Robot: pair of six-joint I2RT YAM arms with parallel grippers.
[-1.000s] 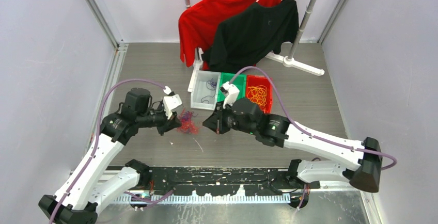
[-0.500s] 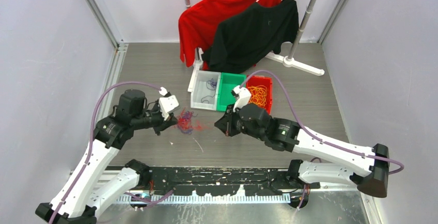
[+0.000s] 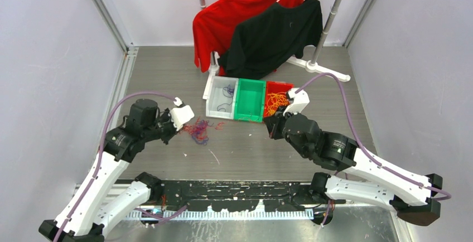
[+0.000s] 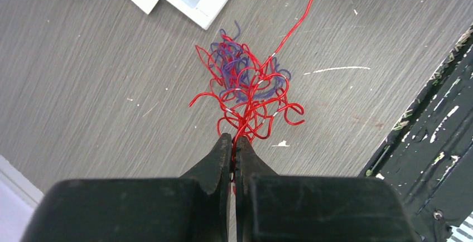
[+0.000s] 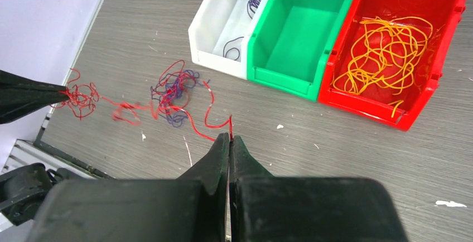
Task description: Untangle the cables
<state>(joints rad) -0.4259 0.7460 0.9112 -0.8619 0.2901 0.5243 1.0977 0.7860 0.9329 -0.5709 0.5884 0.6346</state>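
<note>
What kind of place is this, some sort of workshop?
Probably a robotics lab test cell: a left arm and right arm bolted to a walled-in table, with tangled cables and sorting bins laid out for practice.

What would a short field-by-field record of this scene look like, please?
tangle: red and purple cables, lying between the grippers
left gripper: shut on the tangle's edge
right gripper: shut on a red cable leading out of the tangle
white bin: a few purple cables inside
green bin: between the white and red bins
red bin: orange cables inside
</note>
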